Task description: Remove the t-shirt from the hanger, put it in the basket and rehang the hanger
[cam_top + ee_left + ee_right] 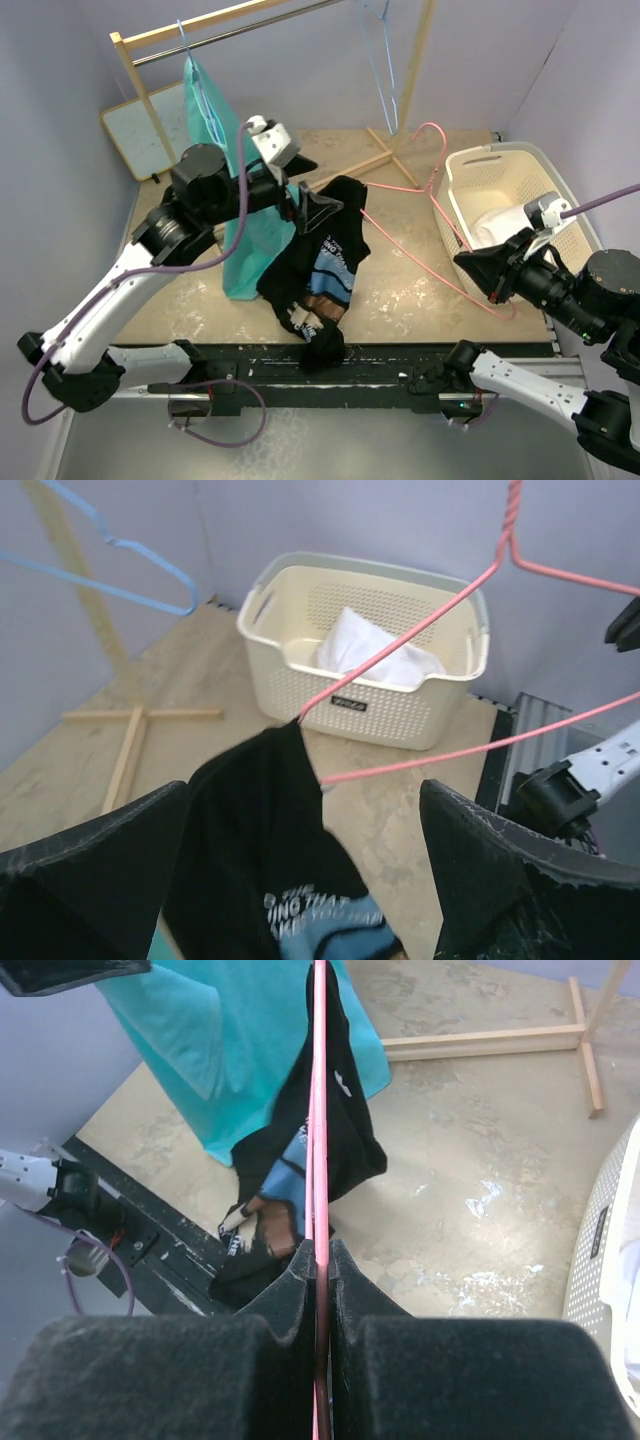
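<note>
A black t-shirt with a blue print hangs by one shoulder from the end of a pink wire hanger; its hem lies on the table's front edge. My right gripper is shut on the hanger's wire, which runs straight out between its pads to the t-shirt. My left gripper is open at the t-shirt's top. In the left wrist view the t-shirt sits between the spread fingers, and the hanger runs up to the right.
A teal shirt hangs from the wooden rack just behind my left arm. A light blue hanger hangs empty on the rack. A cream basket holding white cloth stands at the right. A whiteboard leans at the back left.
</note>
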Tool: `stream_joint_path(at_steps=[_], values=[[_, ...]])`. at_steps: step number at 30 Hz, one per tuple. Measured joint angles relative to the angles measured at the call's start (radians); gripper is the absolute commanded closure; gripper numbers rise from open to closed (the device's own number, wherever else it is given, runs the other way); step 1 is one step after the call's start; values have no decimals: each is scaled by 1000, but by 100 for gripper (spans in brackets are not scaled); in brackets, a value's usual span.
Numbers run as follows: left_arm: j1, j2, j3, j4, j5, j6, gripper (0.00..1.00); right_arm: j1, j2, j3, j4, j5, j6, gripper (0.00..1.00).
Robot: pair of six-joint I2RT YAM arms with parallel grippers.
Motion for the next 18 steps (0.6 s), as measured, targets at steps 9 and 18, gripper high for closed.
stream_joint_path(at_steps=[9,18], values=[[0,-457,-257,-102,-268,-8,16,-3,98,63,-68,-86,1,100],[0,-746,-296,-269,-381,-50,21,-3,333,-75,-126,-98,-7,100]])
